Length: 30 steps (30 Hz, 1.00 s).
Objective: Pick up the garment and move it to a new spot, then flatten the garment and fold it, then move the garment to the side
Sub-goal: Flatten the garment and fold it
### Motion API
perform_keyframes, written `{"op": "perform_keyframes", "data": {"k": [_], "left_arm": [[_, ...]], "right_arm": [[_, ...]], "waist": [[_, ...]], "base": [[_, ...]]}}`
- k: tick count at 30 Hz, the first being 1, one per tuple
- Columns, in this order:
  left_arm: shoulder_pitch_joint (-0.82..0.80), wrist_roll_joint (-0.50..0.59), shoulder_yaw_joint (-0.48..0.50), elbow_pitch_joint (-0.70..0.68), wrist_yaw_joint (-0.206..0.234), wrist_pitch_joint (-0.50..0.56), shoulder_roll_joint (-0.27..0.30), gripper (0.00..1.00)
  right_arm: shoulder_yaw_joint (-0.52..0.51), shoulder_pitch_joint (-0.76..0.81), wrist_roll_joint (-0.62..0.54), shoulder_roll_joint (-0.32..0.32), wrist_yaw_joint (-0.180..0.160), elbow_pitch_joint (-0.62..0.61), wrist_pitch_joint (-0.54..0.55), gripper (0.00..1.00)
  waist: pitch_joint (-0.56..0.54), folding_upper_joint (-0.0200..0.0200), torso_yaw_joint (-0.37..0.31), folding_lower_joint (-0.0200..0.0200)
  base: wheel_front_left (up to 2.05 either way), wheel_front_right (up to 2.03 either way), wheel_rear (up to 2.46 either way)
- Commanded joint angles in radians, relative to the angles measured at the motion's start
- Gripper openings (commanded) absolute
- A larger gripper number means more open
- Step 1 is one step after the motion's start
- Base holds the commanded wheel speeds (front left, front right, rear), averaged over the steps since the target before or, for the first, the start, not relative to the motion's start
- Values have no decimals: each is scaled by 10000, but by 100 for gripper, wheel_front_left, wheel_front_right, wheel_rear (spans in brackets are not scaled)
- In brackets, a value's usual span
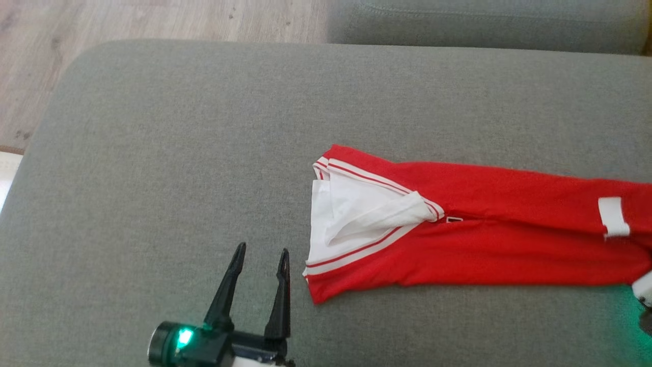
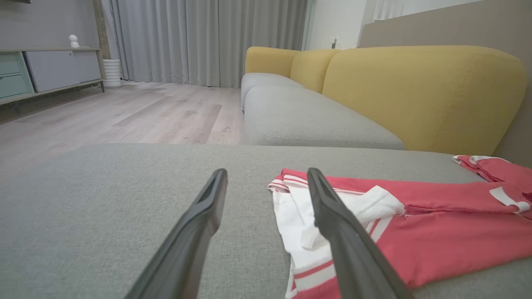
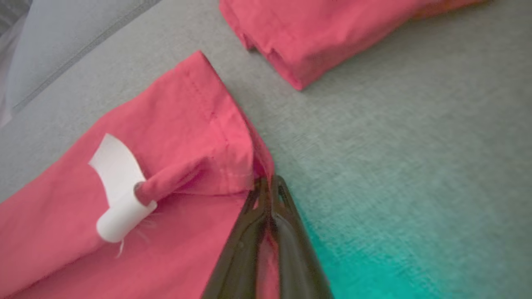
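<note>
The garment (image 1: 473, 229) is a red shirt with a white, red-striped collar, lying folded lengthwise on the grey cushion (image 1: 178, 142), collar toward the left. My left gripper (image 1: 261, 257) stands open just left of the collar end, nothing between its fingers; in the left wrist view the left gripper's right finger overlaps the collar (image 2: 307, 216). In the right wrist view my right gripper (image 3: 268, 185) is shut on the garment's hem corner (image 3: 232, 141), red cloth pinched between the fingers. A white tag (image 3: 118, 182) sits nearby. At the head view's right edge a bit of the right arm (image 1: 644, 290) shows.
The cushion's rounded left edge drops to a wooden floor (image 1: 102, 20). A second grey seat (image 2: 299, 120) with yellow backrests (image 2: 419, 91) lies behind. A cabinet (image 2: 45, 68) and curtains (image 2: 199, 37) stand farther back. Another red fold (image 3: 316, 37) lies beyond the right gripper.
</note>
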Motion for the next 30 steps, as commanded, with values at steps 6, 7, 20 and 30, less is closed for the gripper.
{"op": "perform_keyframes", "data": {"k": [6, 7, 20, 30], "left_arm": [[90, 199, 473, -251, -174, -97, -160, 100], [97, 214, 473, -240, -214, -97, -170, 100], [13, 378, 551, -155, -500, -97, -316, 100], [10, 385, 739, -173, -531, -97, -426, 100]], "right_arm": [[-204, -19, -144, -421, -9, -492, -1125, 100], [-186, -81, -142, -379, -9, -556, -1277, 100], [13, -484, -625, -217, -9, 460, -815, 100], [123, -744, -35, -130, -9, 1158, 119, 0]], "waist": [[-86, 0, -114, 0], [-86, 0, -127, 0], [85, 0, 36, 0], [125, 0, 164, 0]], "base": [[0, 0, 0], [0, 0, 0], [0, 0, 0], [0, 0, 0]]}}
